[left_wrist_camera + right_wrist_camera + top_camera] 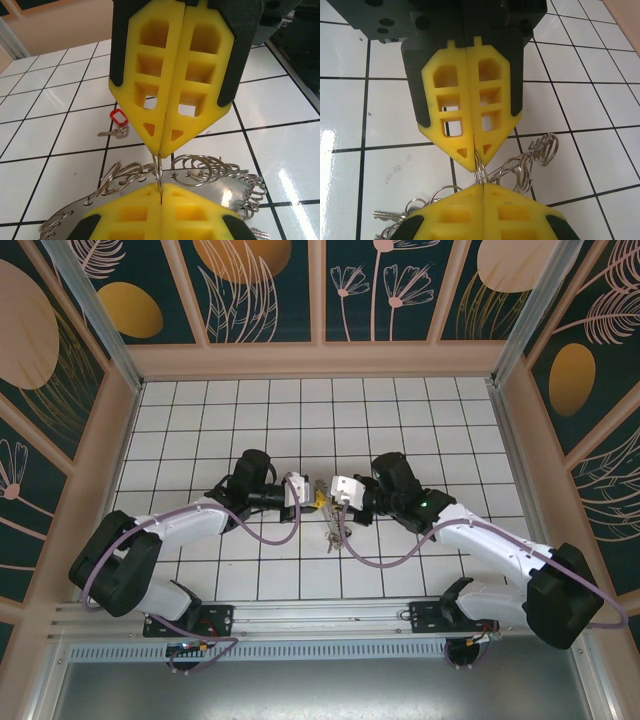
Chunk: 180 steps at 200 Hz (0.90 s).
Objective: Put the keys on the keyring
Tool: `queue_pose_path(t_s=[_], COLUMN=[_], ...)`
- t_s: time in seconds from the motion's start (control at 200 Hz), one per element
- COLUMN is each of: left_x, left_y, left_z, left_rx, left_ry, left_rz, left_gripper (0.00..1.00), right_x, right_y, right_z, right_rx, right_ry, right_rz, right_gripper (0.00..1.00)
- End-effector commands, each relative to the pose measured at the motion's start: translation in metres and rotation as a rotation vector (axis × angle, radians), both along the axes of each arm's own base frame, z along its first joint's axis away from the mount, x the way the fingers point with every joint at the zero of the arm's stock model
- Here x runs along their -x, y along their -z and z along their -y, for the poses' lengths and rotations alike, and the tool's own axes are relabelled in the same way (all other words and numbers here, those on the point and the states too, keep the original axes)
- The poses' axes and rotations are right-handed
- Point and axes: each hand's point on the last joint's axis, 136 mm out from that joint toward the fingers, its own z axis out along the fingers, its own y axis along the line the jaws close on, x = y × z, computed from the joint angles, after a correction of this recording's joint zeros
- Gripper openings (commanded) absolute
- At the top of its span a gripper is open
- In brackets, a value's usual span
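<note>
My two grippers meet tip to tip over the middle of the tiled floor. The left gripper [303, 492] [161, 194] is shut on a thin split ring of the keyring [210, 172], a silvery metal band fringed with many small rings. The right gripper [338, 492] [485, 187] is shut on the same small ring [481, 170] from the opposite side. The rest of the keyring [335, 532] hangs below the tips with several keys on it. A loose key with a red tag [118, 120] lies on the tiles just beyond the grippers.
White tiles with dark grout run to the raised beige walls [320, 358] at the back and sides. A key [385, 215] sticks out at the lower left of the right wrist view, among rings. Both arm bases [190, 620] sit at the near edge.
</note>
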Motion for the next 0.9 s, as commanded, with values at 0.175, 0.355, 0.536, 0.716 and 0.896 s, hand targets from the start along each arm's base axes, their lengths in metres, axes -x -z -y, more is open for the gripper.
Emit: queue_pose_path(t_s=[0.175, 0.355, 0.536, 0.716, 0.896], left_x=[0.013, 0.020, 0.027, 0.028, 0.029], left_y=[-0.023, -0.029, -0.032, -0.036, -0.035], left_z=[0.006, 0.002, -0.001, -0.001, -0.002], left_rx=[0.074, 0.079, 0.090, 0.102, 0.104], left_ry=[0.076, 0.091, 0.113, 0.120, 0.123], left_rz=[0.146, 0.199, 0.237, 0.257, 0.259], left_gripper=[0.00, 0.00, 0.00, 0.00, 0.00], right_x=[0.020, 0.026, 0.026, 0.026, 0.033], right_y=[0.005, 0.005, -0.004, -0.010, -0.020], right_z=[-0.007, 0.005, 0.005, 0.002, -0.003], right_rx=[-0.018, -0.008, -0.037, -0.068, -0.112], right_ry=[-0.128, -0.162, -0.165, -0.169, -0.202], right_rz=[0.003, -0.001, 0.020, 0.038, 0.084], right_gripper=[0.01, 0.22, 0.26, 0.26, 0.22])
